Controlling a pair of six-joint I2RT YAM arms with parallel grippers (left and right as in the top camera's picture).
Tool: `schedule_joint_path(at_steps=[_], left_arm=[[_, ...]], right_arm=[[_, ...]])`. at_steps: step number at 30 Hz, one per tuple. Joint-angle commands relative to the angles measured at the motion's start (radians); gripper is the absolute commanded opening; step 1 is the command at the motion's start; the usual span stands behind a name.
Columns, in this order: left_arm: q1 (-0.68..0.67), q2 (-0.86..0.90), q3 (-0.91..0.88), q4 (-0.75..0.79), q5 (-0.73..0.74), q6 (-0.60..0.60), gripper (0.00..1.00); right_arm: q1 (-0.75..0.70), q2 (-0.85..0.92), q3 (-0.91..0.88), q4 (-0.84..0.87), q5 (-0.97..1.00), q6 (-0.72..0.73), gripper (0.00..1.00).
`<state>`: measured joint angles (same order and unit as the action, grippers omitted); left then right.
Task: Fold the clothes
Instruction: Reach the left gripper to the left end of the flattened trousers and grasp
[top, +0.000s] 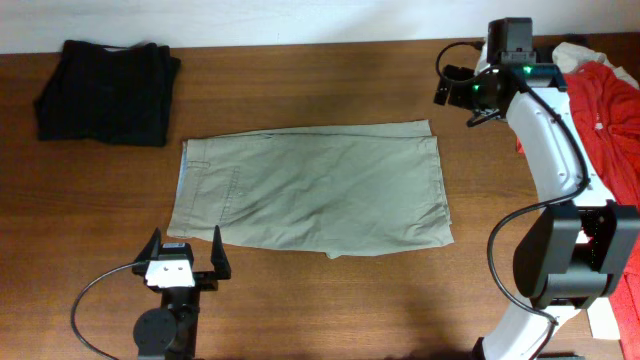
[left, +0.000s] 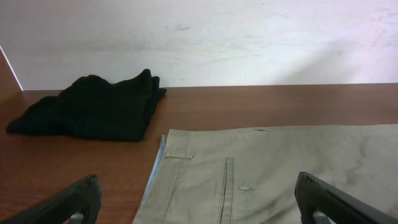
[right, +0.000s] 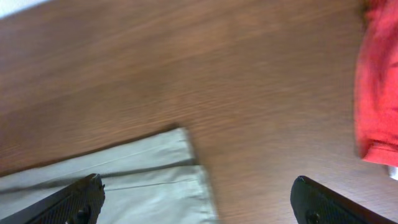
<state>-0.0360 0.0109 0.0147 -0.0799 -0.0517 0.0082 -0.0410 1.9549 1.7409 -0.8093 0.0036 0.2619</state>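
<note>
Khaki-beige trousers (top: 310, 190) lie flat on the wooden table, folded lengthwise, waistband to the left, leg hems to the right. My left gripper (top: 187, 252) is open and empty just in front of the waistband corner; the waistband and a pocket seam show in the left wrist view (left: 261, 168). My right gripper (top: 462, 95) is open and empty above the bare table, right of the far hem corner; the hems show in the right wrist view (right: 149, 180).
A folded black garment (top: 105, 90) lies at the far left corner and shows in the left wrist view (left: 93, 109). A red garment (top: 605, 110) with white fabric (top: 575, 50) behind it is heaped at the right edge. The right arm's base (top: 575, 250) stands at the right.
</note>
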Motion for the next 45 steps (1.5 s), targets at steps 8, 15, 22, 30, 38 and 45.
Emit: schedule_joint_path(at_steps=[8, 15, 22, 30, 38, 45], left_arm=[[0.006, -0.005, -0.005, 0.138, 0.081, 0.015, 0.99], [0.006, 0.339, 0.295, 0.155, 0.148, 0.031, 0.99], [0.014, 1.213, 1.147, -0.472, 0.202, 0.045, 0.99], [0.302, 1.752, 1.481, -0.764, 0.415, -0.008, 0.99], [0.418, 2.06, 1.479, -0.786, 0.639, 0.2, 0.99], [0.418, 2.261, 1.471, -0.9, 0.632, 0.219, 0.93]], right_arm=[[0.0, -0.028, 0.002, -0.032, 0.293, 0.006, 0.99], [0.0, -0.028, 0.002, -0.032, 0.293, 0.006, 0.99], [0.0, -0.028, 0.002, -0.032, 0.293, 0.005, 0.99], [0.0, -0.028, 0.002, -0.032, 0.293, 0.006, 0.99], [0.0, -0.028, 0.002, -0.032, 0.293, 0.006, 0.99], [0.0, -0.028, 0.002, -0.032, 0.293, 0.006, 0.99]])
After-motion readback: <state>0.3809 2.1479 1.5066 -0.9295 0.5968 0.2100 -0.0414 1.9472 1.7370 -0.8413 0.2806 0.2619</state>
